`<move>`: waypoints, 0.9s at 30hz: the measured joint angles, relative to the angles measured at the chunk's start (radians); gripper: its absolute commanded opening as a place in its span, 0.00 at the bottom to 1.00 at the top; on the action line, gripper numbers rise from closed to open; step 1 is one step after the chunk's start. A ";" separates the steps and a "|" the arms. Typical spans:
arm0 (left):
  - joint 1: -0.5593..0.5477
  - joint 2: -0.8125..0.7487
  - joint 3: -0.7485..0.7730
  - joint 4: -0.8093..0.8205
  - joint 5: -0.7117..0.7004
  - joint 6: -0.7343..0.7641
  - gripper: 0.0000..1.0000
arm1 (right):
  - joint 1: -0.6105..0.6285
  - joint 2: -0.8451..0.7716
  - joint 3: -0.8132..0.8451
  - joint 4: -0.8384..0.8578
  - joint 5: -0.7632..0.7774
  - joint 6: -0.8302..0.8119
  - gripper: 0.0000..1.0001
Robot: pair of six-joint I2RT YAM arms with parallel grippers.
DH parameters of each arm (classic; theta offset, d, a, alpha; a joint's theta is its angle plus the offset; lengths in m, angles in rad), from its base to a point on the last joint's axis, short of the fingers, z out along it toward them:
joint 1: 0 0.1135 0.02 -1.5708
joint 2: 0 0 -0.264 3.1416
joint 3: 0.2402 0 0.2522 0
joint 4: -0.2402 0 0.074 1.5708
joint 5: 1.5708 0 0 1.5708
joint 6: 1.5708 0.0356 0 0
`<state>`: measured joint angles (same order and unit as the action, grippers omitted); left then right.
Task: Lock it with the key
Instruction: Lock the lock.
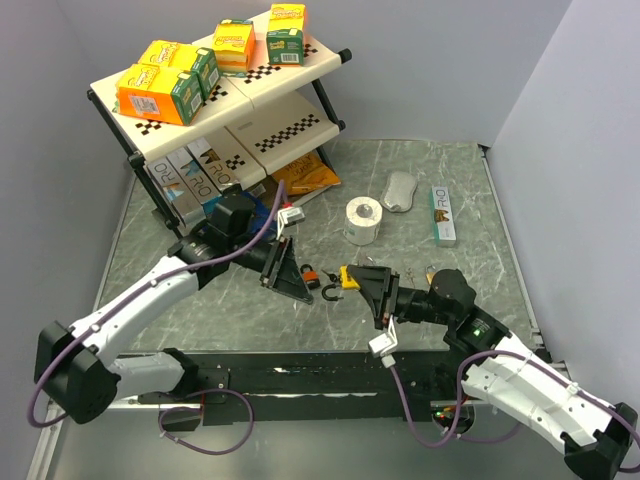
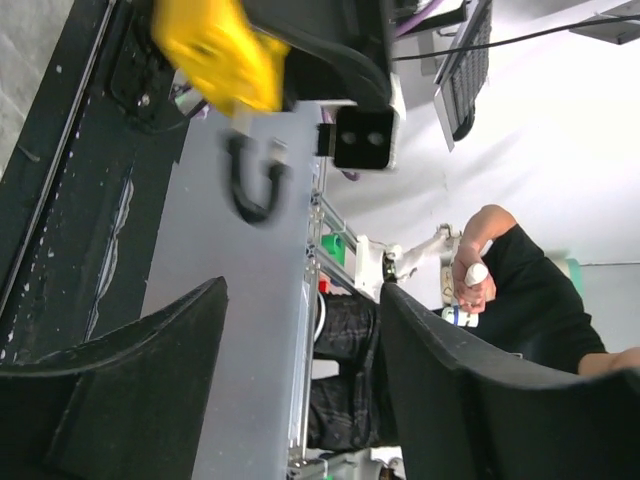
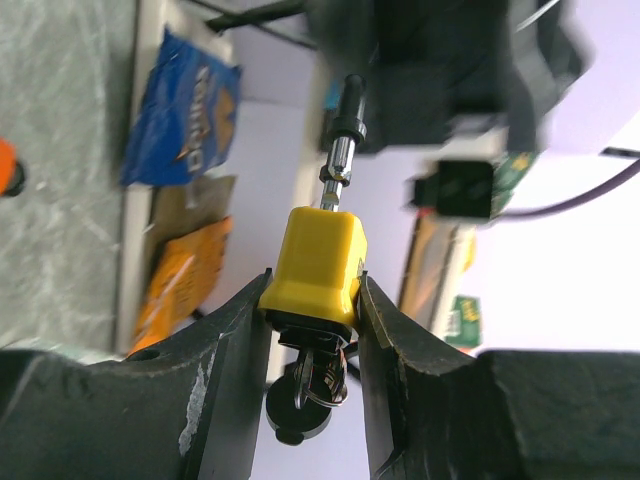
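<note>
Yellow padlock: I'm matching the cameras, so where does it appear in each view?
Top external: yellow padlock just below centre, at the right gripper tip.
Left wrist: blurred, top left.
Right wrist: centre, clamped.
Shared landmark: its dark shackle.

You can read only what looks like "RIO": on the white cartons (image 1: pixel 190 178) on the rack's (image 1: pixel 300 130) lower shelf, and on the teal-edged carton (image 1: pixel 441 215) on the bench (image 1: pixel 420 160). Print on the orange boxes (image 1: pixel 160 90) and the blue bag (image 3: pixel 180 110) isn't legible.
</note>
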<state>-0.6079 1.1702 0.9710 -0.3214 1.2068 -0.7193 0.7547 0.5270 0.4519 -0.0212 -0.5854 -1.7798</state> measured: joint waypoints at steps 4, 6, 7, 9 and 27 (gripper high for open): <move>-0.026 0.058 0.020 -0.022 -0.010 0.024 0.61 | 0.032 -0.001 -0.002 0.038 -0.007 -0.025 0.00; -0.040 0.084 0.045 -0.027 -0.016 0.035 0.58 | 0.043 -0.001 -0.002 0.051 -0.006 -0.032 0.00; -0.047 0.089 0.052 -0.023 -0.016 0.037 0.57 | 0.048 -0.001 -0.002 0.059 -0.006 -0.036 0.00; -0.058 0.089 0.056 -0.017 -0.017 0.038 0.54 | 0.056 0.000 -0.002 0.069 -0.006 -0.041 0.00; -0.092 0.089 0.056 0.047 -0.015 0.024 0.34 | 0.093 0.004 -0.002 0.090 -0.004 -0.052 0.00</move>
<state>-0.6998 1.2594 1.0275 -0.2741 1.1919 -0.6956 0.8482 0.5312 0.4503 0.0685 -0.5892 -1.8320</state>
